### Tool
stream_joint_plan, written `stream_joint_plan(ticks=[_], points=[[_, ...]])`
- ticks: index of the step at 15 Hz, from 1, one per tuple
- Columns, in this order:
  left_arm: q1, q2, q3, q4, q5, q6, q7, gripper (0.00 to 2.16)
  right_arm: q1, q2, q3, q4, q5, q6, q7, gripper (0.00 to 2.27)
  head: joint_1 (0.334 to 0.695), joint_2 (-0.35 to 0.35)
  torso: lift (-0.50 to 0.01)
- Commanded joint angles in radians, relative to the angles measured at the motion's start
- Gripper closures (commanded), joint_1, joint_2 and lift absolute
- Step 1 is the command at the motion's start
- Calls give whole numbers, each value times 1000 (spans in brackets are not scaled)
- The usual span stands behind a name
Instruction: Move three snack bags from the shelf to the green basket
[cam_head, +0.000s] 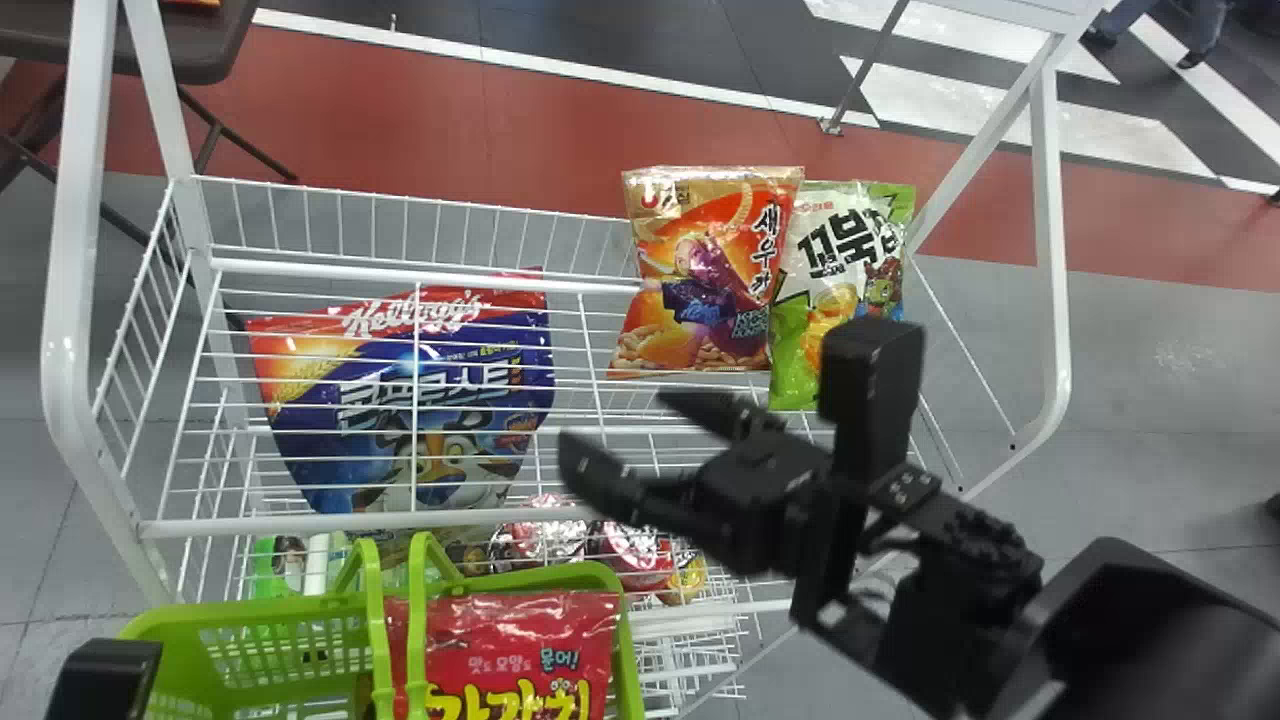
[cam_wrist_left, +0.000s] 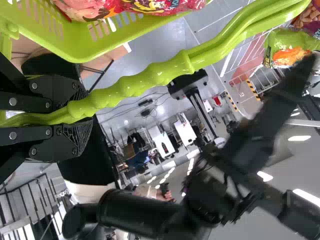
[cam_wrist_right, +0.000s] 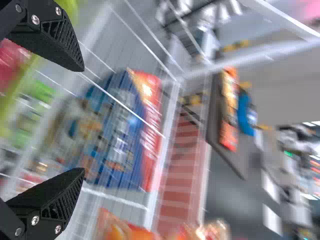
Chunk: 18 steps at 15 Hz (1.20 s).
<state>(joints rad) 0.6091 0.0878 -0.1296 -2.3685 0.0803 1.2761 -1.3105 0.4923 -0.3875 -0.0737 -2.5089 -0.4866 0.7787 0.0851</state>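
Right fingers (cam_wrist_right: 50, 37) parted, left fingers (cam_wrist_left: 62, 145) clasp the green plastic basket handle (cam_wrist_left: 152, 76). Likely light, crushable, the glossy orange snack bag (cam_head: 700, 280) suits a top-edge pinch.

Lime-green basket (cam_head: 250, 608), white wire shelf (cam_head: 300, 523), loud prints
Toward the shelf's far right corner, an orange-red bag (cam_head: 665, 325) has a gold top and purple and dark-blue patches; beside it, a white-and-green bag (cam_head: 845, 225) bears black lettering. Nearer the left edge, a deep-blue bag (cam_head: 330, 440) has a red top band, a yellow corner and white lettering. At the basket's right edge, a red bag (cam_head: 585, 630) carries yellow and white lettering.
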Motion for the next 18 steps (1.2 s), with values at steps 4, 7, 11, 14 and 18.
stream_joint_plan(ticks=[4,7,11,14,18], points=[[-2,0,-1,0,-5,12,2,1838,-63,-4,-17,272,83,-460,-113,117,695,-350,-43],[-2,0,1,2,-5,15,2,1838,-152,4,-14,403,102,-457,-116,120,695,-350,-43],[3,0,2,0,-7,15,4,1838,-284,10,6,516,97,-356,-70,130,695,-350,-43],[6,-2,5,0,-7,12,4,1838,-337,12,32,544,106,-273,-5,380,695,-350,-43],[6,-2,10,0,-7,12,4,1838,-311,18,34,487,100,-267,8,2240,695,-350,-43]])
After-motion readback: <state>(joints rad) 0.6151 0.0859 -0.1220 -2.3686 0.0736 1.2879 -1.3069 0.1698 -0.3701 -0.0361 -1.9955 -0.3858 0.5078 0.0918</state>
